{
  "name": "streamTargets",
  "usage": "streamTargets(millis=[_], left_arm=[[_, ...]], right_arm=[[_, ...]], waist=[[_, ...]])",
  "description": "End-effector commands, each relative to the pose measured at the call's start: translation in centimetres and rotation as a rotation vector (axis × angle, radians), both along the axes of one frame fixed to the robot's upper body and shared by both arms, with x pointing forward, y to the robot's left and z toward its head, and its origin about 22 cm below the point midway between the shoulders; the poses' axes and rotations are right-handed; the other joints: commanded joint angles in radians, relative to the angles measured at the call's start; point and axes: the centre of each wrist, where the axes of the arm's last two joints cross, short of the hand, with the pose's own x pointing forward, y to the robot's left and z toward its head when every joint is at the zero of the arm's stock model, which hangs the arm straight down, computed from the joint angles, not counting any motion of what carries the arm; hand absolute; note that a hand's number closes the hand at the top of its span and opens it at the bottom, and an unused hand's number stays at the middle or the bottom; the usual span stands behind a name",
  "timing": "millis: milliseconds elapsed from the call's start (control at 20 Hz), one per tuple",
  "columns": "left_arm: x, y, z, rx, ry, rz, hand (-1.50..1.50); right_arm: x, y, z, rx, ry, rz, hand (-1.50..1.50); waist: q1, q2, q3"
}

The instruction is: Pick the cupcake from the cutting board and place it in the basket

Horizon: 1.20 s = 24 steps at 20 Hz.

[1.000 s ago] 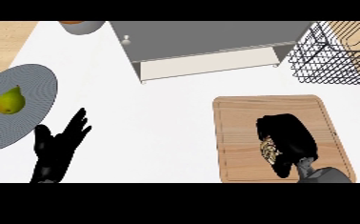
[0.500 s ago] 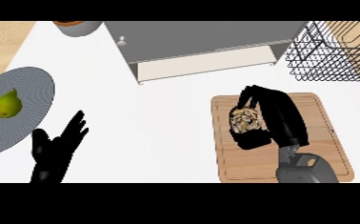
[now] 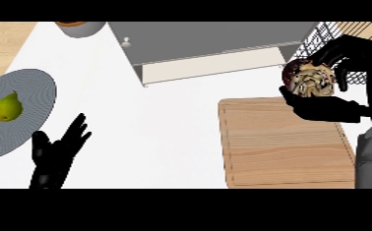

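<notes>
We see the right hand (image 3: pixel 330 104) curled round the cupcake (image 3: pixel 309 78), held above the board's (image 3: pixel 283 146) far edge, just beside the basket (image 3: pixel 320 38). The left hand (image 3: pixel 54 158) rests open at lower left, near the plate (image 3: pixel 33 102) bearing a pear (image 3: pixel 9 106).

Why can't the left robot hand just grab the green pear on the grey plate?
It probably could: the open left robot hand rests near the grey round plate, and nothing lies between it and the green pear.

Counter (image 3: pixel 174 127) betw. plate (image 3: pixel 29 97) & cutting board (image 3: pixel 283 146) open; grey box (image 3: pixel 210 43) blocks far side beside basket (image 3: pixel 320 36).
</notes>
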Motion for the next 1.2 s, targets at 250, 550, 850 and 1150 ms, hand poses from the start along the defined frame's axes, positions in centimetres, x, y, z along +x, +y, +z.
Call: streamTargets(millis=[250,550,850,1150], left_arm=[[-1.5,-1.1,-1.6,-0.013,0.095,-0.006,0.00],[-0.6,-1.0,-1.5,-0.002,0.107,-0.013,0.00],[0.1,-0.3,-2.6,-0.013,0.100,-0.011,0.00],[1.0,-0.4,-1.1,-0.015,0.097,-0.026,0.00]], right_arm=[[1.3,-6.5,9.9,0.077,-0.066,-0.187,1.50],[5.0,-10.7,11.1,0.066,-0.030,-0.225,1.50],[7.5,-14.2,9.7,0.001,-0.003,-0.265,1.50],[11.2,-15.5,8.8,0.004,0.021,-0.256,1.50]], waist=[[0.019,0.011,-0.012],[0.024,0.015,-0.011],[0.025,0.022,-0.011],[0.039,0.022,-0.011]])
